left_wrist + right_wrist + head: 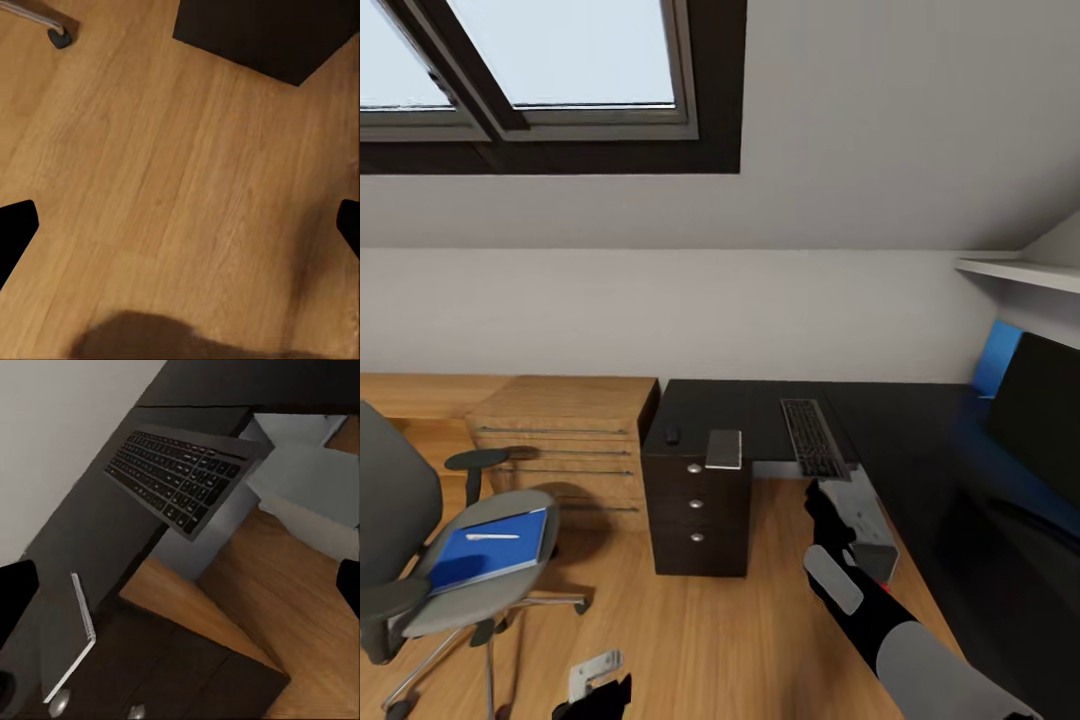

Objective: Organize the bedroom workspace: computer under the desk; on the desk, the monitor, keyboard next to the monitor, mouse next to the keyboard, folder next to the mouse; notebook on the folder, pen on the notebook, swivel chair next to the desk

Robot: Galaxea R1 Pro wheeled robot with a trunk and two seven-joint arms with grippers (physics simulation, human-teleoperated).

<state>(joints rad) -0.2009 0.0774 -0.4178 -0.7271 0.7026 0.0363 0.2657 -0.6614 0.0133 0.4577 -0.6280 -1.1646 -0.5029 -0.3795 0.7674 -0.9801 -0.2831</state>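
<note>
Both arms' fingers apart over wood floor point(690, 620); keyboard point(812, 437) overhangs black desk point(760, 410).

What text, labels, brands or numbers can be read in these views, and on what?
None can be read.
Keyboard: the keys carry pale marks, too small and blurred to read.
Folder on the chair: plain blue cover, no lettering seen.
Notebook: plain cover, no lettering.
Monitor: dark, edge-on, nothing legible.

Even soft daylight from skylight point(540, 60); faint shadows on floor point(180, 187); renders slightly blurred, wrist views softest
</note>
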